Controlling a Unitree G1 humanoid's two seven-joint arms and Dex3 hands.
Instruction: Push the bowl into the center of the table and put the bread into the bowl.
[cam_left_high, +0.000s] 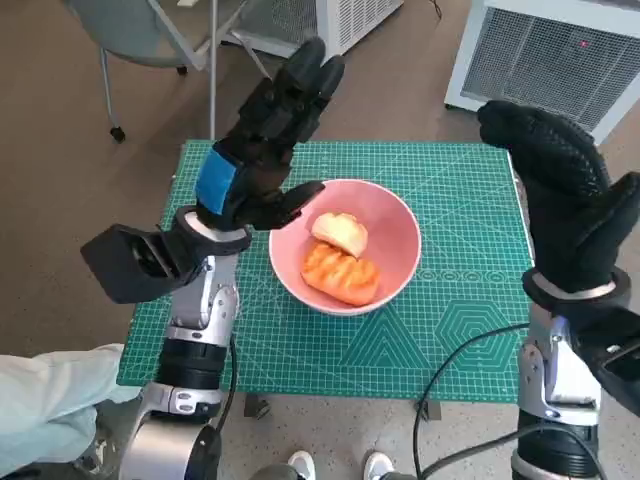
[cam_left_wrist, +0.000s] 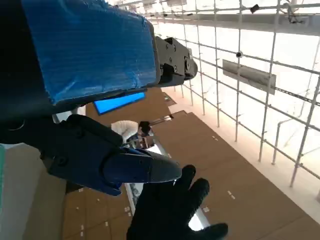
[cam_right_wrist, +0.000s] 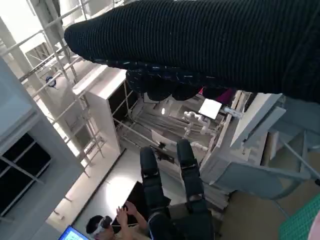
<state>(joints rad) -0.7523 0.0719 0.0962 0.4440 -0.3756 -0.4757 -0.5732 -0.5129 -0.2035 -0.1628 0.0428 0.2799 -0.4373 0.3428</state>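
Left robot hand (cam_left_high: 262, 150) raised, empty, fingers apart, right robot hand (cam_left_high: 565, 195) likewise, pink bowl (cam_left_high: 400, 235) holding golden bread (cam_left_high: 340, 272).

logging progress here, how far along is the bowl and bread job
It looks essentially done. The pink bowl sits near the middle of the green cutting mat, and two pieces of bread lie inside it. Nothing is in hand: the left robot hand and right robot hand are both raised above the table, holding nothing. Nothing visible is left to do.

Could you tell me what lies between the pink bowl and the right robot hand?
In the head view, only bare green cutting mat lies between the pink bowl and the raised right robot hand.
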